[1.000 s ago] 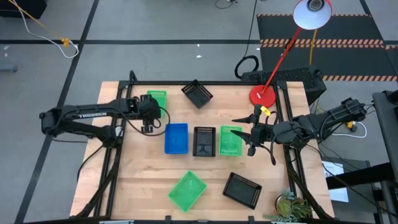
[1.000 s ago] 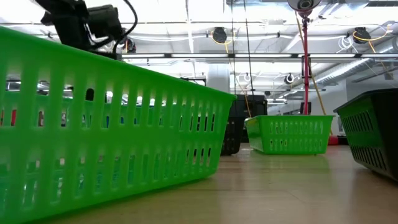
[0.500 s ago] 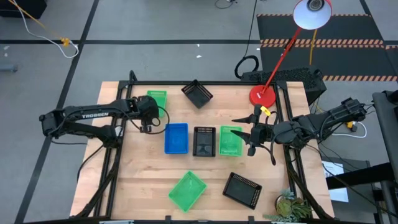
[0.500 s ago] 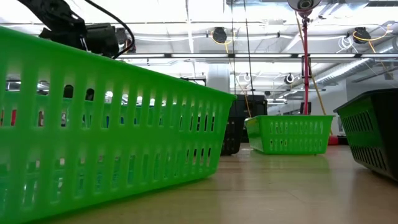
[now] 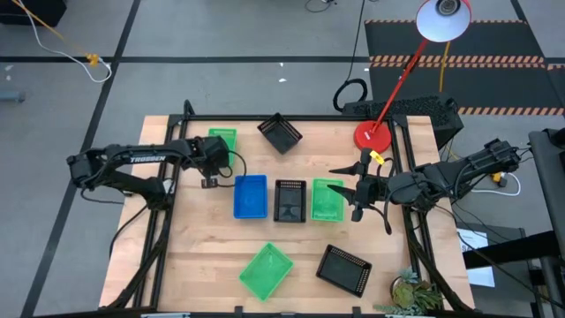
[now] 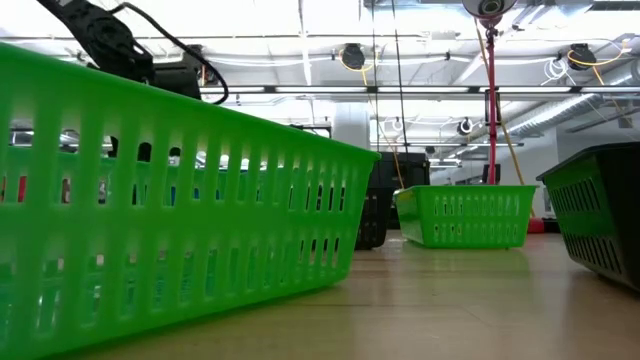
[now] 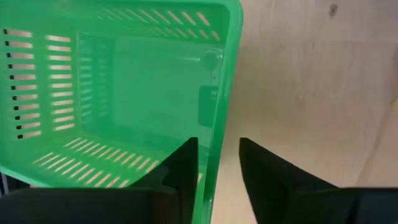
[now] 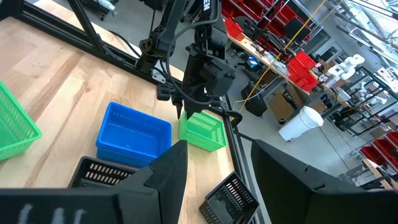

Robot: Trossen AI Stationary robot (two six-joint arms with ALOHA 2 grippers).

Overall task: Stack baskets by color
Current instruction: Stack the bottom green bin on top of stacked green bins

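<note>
**Left gripper straddles the rim of the far green basket**

Nearest you, at the table's front edge, lie a tilted green basket [image 5: 266,270] and a tilted black basket [image 5: 343,268], side by side but apart. In the low view that front green basket fills the left half of the picture.

Past them, in the middle of the table, you have a row of three: a blue basket [image 5: 250,196], a black basket [image 5: 290,200] and a green basket [image 5: 327,200], close together. Your right gripper [image 5: 342,186] hangs just beside this row's green basket, its fingers spread apart and holding nothing.

Farther back on the left, your left gripper [image 7: 217,163] is down at another green basket [image 5: 222,140]. One finger is inside its side wall, the other outside; the fingers are part-way closed around the rim, and you cannot tell whether they already pinch it.

At the far edge sits a third black basket [image 5: 281,133], turned askew, and to its right the red lamp base [image 5: 372,135].
</note>
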